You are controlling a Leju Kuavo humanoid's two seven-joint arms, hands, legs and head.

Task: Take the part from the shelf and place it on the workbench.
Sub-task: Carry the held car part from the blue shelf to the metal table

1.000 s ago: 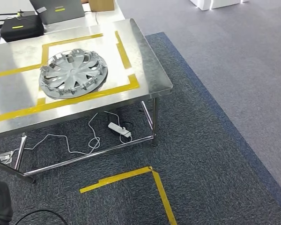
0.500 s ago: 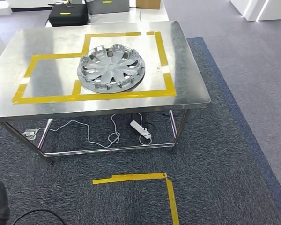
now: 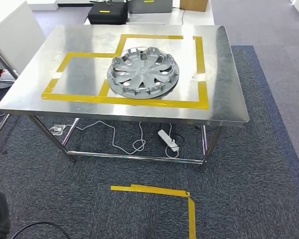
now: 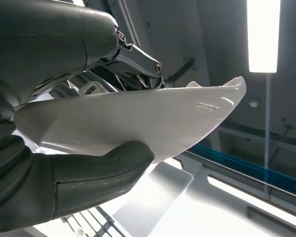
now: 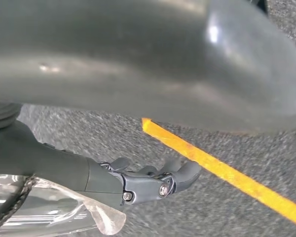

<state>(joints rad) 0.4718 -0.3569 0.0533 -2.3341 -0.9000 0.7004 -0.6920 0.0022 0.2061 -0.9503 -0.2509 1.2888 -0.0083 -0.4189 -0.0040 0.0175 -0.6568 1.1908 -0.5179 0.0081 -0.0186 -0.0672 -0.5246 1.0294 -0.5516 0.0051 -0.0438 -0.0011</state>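
My left hand (image 4: 34,163) grips a smooth white curved part (image 4: 139,118), the thick thumb (image 4: 101,170) under it and the darker fingers (image 4: 135,57) over it. In the right wrist view a broad glossy grey curved surface (image 5: 139,59) spans the picture. The dark fingers (image 5: 154,182) of my right hand (image 5: 101,177) stretch out beside it, carpet showing between them and it. Whether that hand holds anything is unclear. The steel workbench (image 3: 230,89) stands straight ahead, marked with yellow tape rectangles.
A silver hubcap (image 3: 142,73) lies inside the right tape rectangle on the workbench. A power strip (image 3: 168,140) and cables lie under it. A yellow tape corner (image 3: 159,190) marks the carpet in front. A black case (image 3: 107,12) sits behind, a white board (image 3: 16,30) at far left.
The whole head view has swung: the workbench has slid from the picture's upper left to its middle and now faces me squarely. The hubcap has not moved on the table.
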